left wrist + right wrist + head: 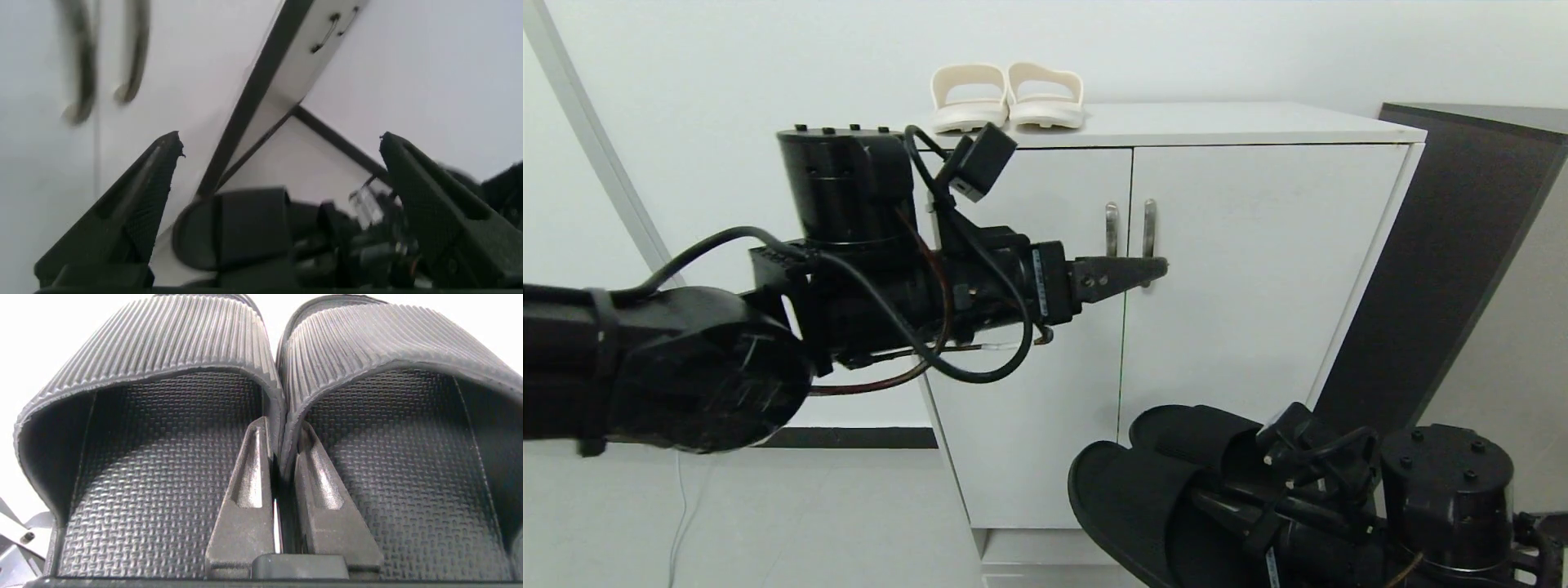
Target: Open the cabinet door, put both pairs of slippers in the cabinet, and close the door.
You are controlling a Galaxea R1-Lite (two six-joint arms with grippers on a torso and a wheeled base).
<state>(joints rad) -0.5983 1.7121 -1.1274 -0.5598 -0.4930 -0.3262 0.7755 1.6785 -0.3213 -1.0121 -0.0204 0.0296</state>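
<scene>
The white cabinet (1258, 269) stands with both doors shut and two metal handles (1129, 229) side by side at the middle seam. A pair of white slippers (1009, 98) rests on its top. My left gripper (1152, 268) is level with the lower ends of the handles, and its tip overlaps the right door's handle. In the left wrist view that gripper (279, 139) is open wide, with the handles (102, 65) off to one side. Low in front of the right door, my right gripper (280, 433) is shut on the touching inner edges of the black slippers (1168, 482).
A dark-sided piece of furniture stands by the cabinet's right side. A white wall lies behind and to the left, with a dark skirting strip (849, 438) at floor level. The floor left of the cabinet has a thin white cable on it.
</scene>
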